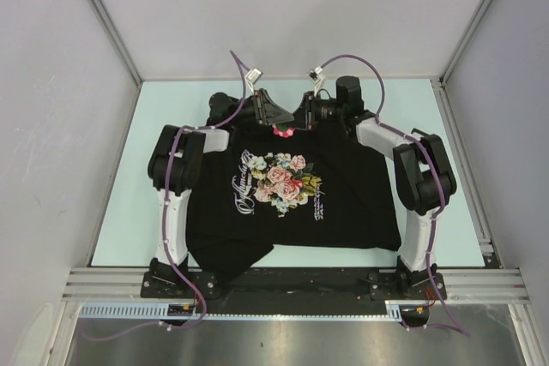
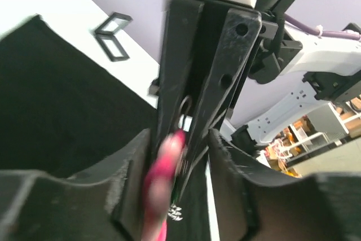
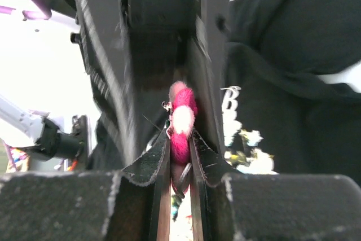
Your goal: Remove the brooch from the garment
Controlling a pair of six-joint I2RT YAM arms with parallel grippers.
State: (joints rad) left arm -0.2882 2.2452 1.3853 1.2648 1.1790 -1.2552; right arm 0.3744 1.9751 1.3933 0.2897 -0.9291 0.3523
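The garment [image 1: 343, 195], a black T-shirt with a rose print, lies flat on the table. The brooch [image 1: 283, 131], small and bright pink, is held in the air above its collar, where both grippers meet. My right gripper [image 3: 180, 145] is shut on the brooch [image 3: 181, 119], its fingertips pinching the pink flower from both sides. My left gripper [image 2: 177, 156] faces it with jaws apart. Between them are the brooch [image 2: 163, 173], blurred and close to the left pad, and the right gripper's fingers [image 2: 192, 71]. Black cloth [image 2: 51, 100] lies under and beside both.
The pale green table [image 1: 129, 169] shows on both sides of the shirt. Grey walls close it in on three sides. An aluminium rail [image 1: 292, 285] runs along the near edge by the arm bases. Two small black frames [image 2: 113, 38] lie on the table beyond the shirt.
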